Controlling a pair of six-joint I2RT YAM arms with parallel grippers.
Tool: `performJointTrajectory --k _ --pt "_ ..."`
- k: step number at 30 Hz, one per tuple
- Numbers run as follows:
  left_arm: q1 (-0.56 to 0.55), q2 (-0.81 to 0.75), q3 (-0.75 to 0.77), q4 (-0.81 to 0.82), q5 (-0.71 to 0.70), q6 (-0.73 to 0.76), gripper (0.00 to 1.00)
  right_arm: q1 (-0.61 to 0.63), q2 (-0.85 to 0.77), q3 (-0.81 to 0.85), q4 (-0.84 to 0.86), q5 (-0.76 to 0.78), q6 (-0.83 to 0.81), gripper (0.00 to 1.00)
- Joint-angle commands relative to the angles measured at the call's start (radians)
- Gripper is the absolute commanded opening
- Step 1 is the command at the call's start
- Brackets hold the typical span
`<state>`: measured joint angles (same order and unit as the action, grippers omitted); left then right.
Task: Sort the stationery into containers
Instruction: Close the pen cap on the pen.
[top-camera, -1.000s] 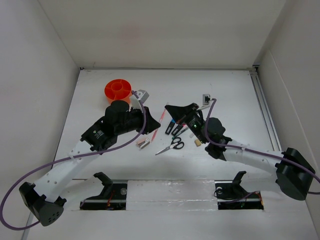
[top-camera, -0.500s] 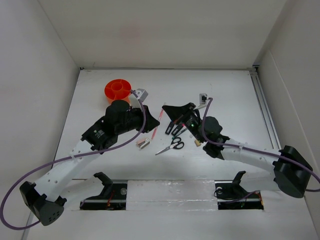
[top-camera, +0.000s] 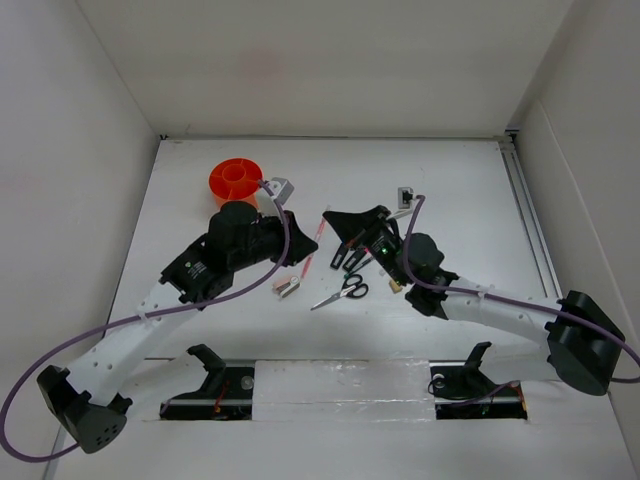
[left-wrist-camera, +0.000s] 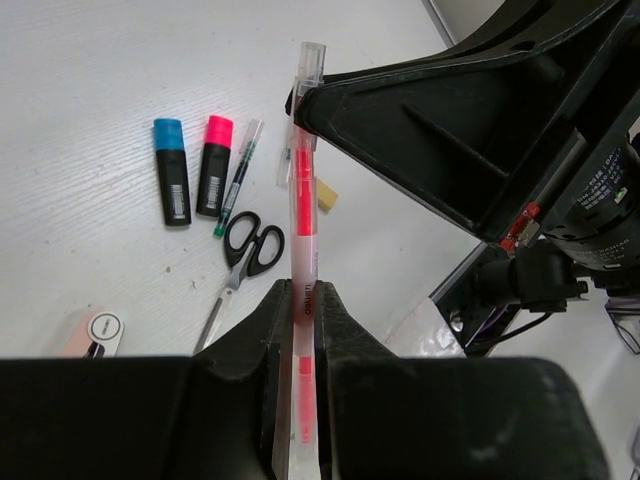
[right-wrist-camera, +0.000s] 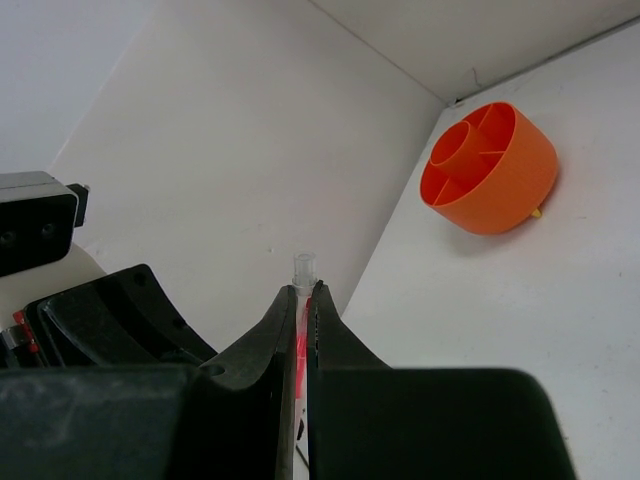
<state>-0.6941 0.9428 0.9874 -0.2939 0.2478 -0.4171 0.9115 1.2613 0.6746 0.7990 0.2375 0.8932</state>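
Observation:
The thin red pen (left-wrist-camera: 303, 190) is held above the table by both grippers. My left gripper (left-wrist-camera: 301, 300) is shut on its lower barrel. My right gripper (right-wrist-camera: 303, 295) is shut on its upper end, with the clear tip (right-wrist-camera: 302, 266) sticking out. In the top view the pen (top-camera: 313, 245) spans from the left gripper (top-camera: 300, 250) to the right gripper (top-camera: 327, 218). The orange tub (top-camera: 236, 180) stands at the back left and also shows in the right wrist view (right-wrist-camera: 490, 168). On the table lie the blue-capped highlighter (left-wrist-camera: 172, 172), pink-capped highlighter (left-wrist-camera: 212, 165), slim pen (left-wrist-camera: 238, 165), scissors (left-wrist-camera: 245, 250), eraser (left-wrist-camera: 326, 197) and stapler (left-wrist-camera: 95, 333).
The left arm's grey wrist camera sits just right of the tub. A small grey camera is mounted on the right arm. White walls close in the left, back and right sides. Two black mounts (top-camera: 215, 368) stand at the near edge.
The right gripper has barely moved and still holds the pen's upper end. The left gripper has kept hold of the pen, which now lies more upright between the two.

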Motion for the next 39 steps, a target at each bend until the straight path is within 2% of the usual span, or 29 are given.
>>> performJointTrajectory --k 1,15,24,26,31,39 --pt "0.001 -0.044 -0.003 0.097 -0.054 -0.008 0.00 0.038 -0.013 0.031 -0.020 -0.052 0.000 0.00" --pt "0.001 -0.055 -0.003 0.064 -0.162 0.003 0.00 0.029 0.062 0.059 -0.021 -0.253 -0.036 0.00" --pt "0.001 -0.064 0.007 0.021 -0.171 0.078 0.00 -0.028 0.052 0.161 -0.242 -0.431 -0.046 0.00" --pt "-0.028 -0.064 0.017 0.021 -0.189 0.087 0.00 -0.039 0.052 0.184 -0.300 -0.475 -0.059 0.00" --pt "-0.041 -0.064 0.017 0.010 -0.222 0.087 0.00 -0.057 0.027 0.203 -0.418 -0.486 -0.103 0.00" --pt "-0.041 -0.073 0.017 0.010 -0.278 0.066 0.00 -0.057 0.018 0.164 -0.429 -0.477 -0.134 0.00"
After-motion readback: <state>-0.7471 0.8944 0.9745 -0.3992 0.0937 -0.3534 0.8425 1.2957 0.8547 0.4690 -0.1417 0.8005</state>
